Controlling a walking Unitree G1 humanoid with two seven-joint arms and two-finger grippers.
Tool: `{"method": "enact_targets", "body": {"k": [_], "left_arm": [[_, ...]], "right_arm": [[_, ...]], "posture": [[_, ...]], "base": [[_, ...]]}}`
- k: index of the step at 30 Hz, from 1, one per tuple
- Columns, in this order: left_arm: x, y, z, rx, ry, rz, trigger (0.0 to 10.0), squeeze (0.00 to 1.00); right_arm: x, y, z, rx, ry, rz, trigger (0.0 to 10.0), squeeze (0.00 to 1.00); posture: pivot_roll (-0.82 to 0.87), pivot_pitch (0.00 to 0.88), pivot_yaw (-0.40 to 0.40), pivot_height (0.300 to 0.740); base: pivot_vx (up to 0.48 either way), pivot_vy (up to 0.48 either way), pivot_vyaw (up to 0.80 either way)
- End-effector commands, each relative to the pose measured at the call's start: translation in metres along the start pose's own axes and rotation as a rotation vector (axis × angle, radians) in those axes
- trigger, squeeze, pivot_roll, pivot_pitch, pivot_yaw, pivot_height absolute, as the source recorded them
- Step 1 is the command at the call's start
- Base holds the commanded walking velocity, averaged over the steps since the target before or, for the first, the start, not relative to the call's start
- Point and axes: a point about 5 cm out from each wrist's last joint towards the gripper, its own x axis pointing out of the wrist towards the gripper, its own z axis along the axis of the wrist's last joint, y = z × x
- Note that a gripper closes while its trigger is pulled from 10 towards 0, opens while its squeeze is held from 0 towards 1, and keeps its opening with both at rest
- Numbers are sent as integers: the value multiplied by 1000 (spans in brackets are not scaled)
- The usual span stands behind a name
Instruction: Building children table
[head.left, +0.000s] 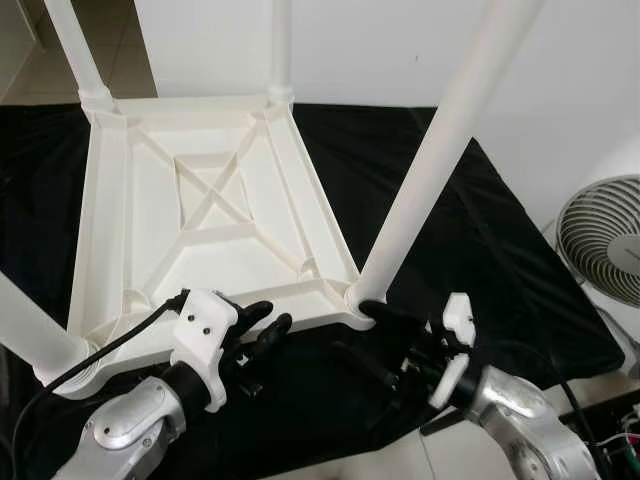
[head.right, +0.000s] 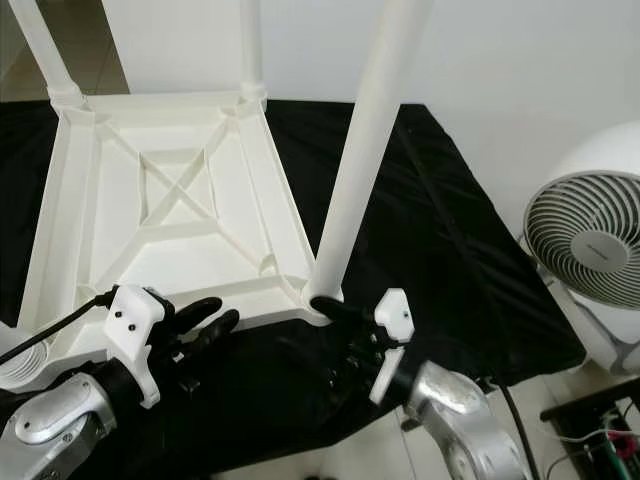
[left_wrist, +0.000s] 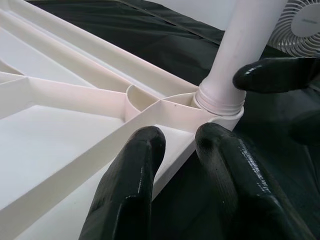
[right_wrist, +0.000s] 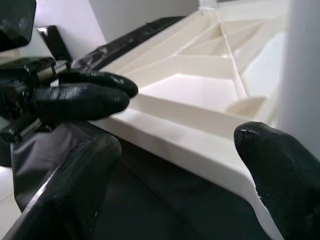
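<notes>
- A black cloth (head.left: 470, 210) is covering the counter, with a white wall behind it and a white fan (head.left: 605, 238) standing off to the right gripper's outer side.
- The white children's table (head.left: 200, 215) is lying upside down on the cloth, its ribbed underside facing up and its legs pointing upward.
- The left gripper (head.left: 262, 335) is sitting at the table's near edge, its black fingers (left_wrist: 127, 190) spread a little apart and resting against the rim (nothing is clamped between them).
- The right gripper (head.right: 335, 335) is reaching toward the base of the near right leg (head.left: 435, 150), just ahead of it; its fingers (right_wrist: 280, 170) are wide apart, with the table's corner lying between them.
- That leg is standing in its corner socket (left_wrist: 220, 102), tilted away from upright, with screw thread showing at the base.
</notes>
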Motion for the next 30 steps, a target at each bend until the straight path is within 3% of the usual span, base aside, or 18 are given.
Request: {"method": "enact_targets", "body": {"k": [1,5,7,15,20,24,29,30], "left_arm": [[0,-4,-1,-4,8,-18,10000,0],[-3,-6,0,-18,9,-20,10000,0],[-8,-9,-1,-36,19,-21,10000,0],[-21,-13,-1,-66,53,-56,10000,0],[-32,-13,-3,-70,86,-71,10000,0],[-41,-8,-3,-63,102,-44,10000,0],[-70,11,-8,-51,168,94,10000,0],[-70,11,-8,-51,168,94,10000,0]], "right_arm": [[-2,-1,-4,9,12,4,10000,0],[-2,-11,-1,-16,4,-13,10000,0],[-1,-26,5,-67,-36,-96,10000,0],[-4,-37,10,-150,-107,-248,10000,0],[-2,-36,9,-143,-105,-257,10000,0],[2,-33,6,-116,-110,-249,10000,0],[9,-36,3,-100,-115,-250,10000,0],[9,-36,3,-100,-115,-250,10000,0]], "posture": [[135,135,-98,740],[139,134,-104,740],[144,131,-112,740],[150,134,-119,740],[161,135,-125,740],[176,141,-132,740],[197,150,-136,740],[197,150,-136,740]], "base": [[0,0,0],[0,0,0],[0,0,0],[0,0,0],[0,0,0],[0,0,0],[0,0,0],[0,0,0]]}}
